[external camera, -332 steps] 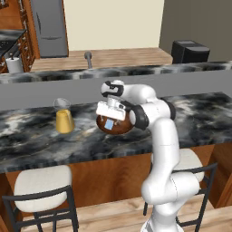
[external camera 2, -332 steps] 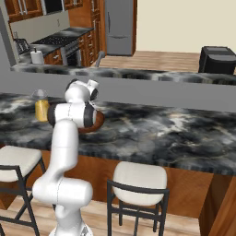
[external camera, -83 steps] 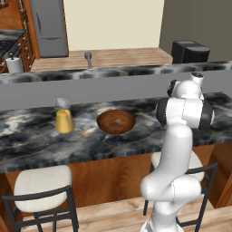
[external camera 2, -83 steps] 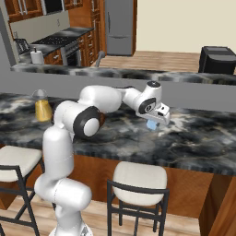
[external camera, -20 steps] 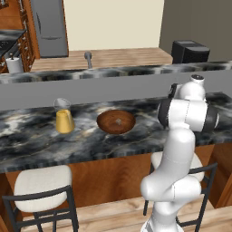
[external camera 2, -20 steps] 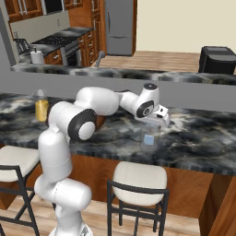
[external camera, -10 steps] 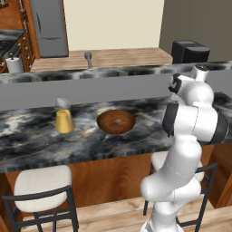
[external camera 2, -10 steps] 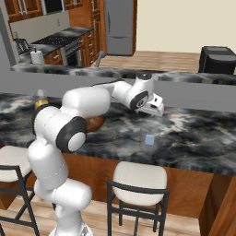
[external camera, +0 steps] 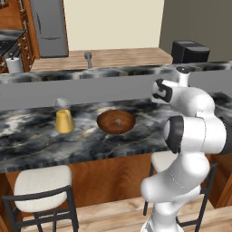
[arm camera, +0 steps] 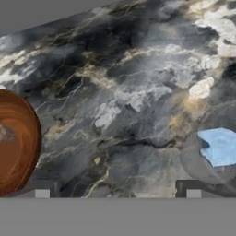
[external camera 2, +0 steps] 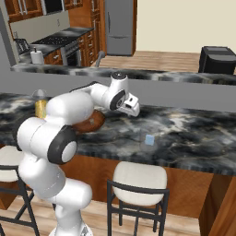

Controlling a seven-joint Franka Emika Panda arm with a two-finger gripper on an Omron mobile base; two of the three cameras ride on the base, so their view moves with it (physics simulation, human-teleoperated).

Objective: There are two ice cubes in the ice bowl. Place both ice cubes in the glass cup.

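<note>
Item: ice bowl (external camera: pixel 116 121) — round reddish-brown wood, on the dark marbled counter (external camera: pixel 36 140); one small pale speck at its centre, seemingly an ice cube, too small to be sure. In my hand view its rim (arm camera: pixel 17 140) sits at the left edge.

Item: glass cup (external camera: pixel 64 116) — to the right of the bowl, well apart from it; clear all over. Pale blue cube visible inside.

Item: ice cube (external camera 2: pixel 149 139) — pale blue, lying inside the glass cup, well right of the bowl; low at the right in my hand view (arm camera: pixel 220 146).

Item: my gripper (external camera 2: pixel 132 105) — jaws spread wide, holding nothing, hanging above the counter between bowl and cube.

Change: a second ago I hung close over the cube; I have since swung back toward the bowl.
</note>
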